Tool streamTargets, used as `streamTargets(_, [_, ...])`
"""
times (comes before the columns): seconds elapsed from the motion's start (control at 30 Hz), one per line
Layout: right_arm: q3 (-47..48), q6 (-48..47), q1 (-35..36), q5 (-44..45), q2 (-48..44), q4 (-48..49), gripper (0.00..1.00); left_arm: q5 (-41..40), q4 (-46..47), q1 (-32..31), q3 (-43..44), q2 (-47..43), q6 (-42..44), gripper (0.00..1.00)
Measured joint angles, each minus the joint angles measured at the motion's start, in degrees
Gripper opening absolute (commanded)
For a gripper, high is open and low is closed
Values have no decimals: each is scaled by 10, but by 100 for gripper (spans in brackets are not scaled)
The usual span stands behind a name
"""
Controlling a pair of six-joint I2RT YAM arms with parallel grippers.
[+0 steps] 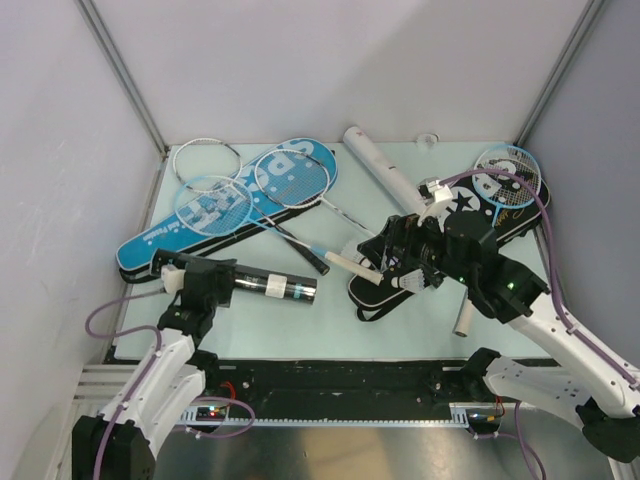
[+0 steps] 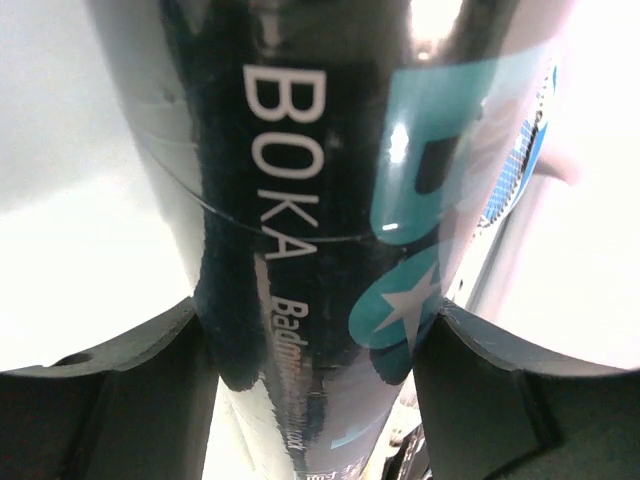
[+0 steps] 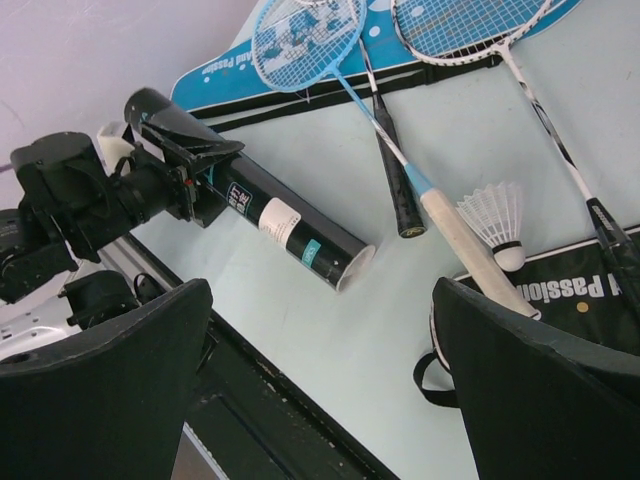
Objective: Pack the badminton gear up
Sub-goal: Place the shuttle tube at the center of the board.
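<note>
Filling the left wrist view, the black shuttle tube (image 2: 300, 220) is running up between the fingers of the left claw (image 2: 315, 318), which is pinching it from both sides near the middle of its length. In the right wrist view the tube is pointing its open mouth toward the right arm, low over the pale worktop (image 3: 330, 340); whether the rim is touching the surface I cannot tell. The right claw (image 3: 320, 290) is hanging wide spread with nothing between its fingers, well above a white feather shuttlecock (image 3: 493, 222). That shuttlecock is lying with its cork against the edge of the black cover (image 3: 570, 295) and its skirt beside the white-wrapped racket grip (image 3: 465, 245). Farther back, the blue cover (image 1: 230, 205) is lying under two racket heads, and the white tube (image 1: 380, 170) is resting apart from them. The black tube is looking light, stiff and glossy, so it is probably going to slip or roll under a loose pinch. Holding it near the middle is keeping the mouth free. The shuttlecock is likely weighing almost nothing, and its feathers are looking easy to crush, so the cork is seeming the safer place to close on, gently.
</note>
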Motion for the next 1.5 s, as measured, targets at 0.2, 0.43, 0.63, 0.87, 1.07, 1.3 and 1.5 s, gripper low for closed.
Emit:
streamTargets(0.2, [-4,6,0,0,6,0,99,-13,-7,0,-34,-6,-89,68])
streamTargets(0.43, [-4,6,0,0,7,0,100,-25,-21,0,-42,-8,-129,82])
streamTargets(0.63, [-4,6,0,0,8,0,99,-26,-22,0,-41,-7,-133,99])
streamTargets(0.87, [-4,7,0,3,10,0,99,-46,-42,0,-25,-24,-129,100])
streamTargets(1.07, [-4,21,-24,25,22,-13,99,-77,-73,0,42,-38,-49,100])
streamTargets(1.3, [-5,-28,-100,44,62,-24,99,-97,-81,-1,124,-61,130,100])
streamTargets(1.5, [-5,-120,-177,44,141,8,98,-32,-80,-1,184,-62,313,100])
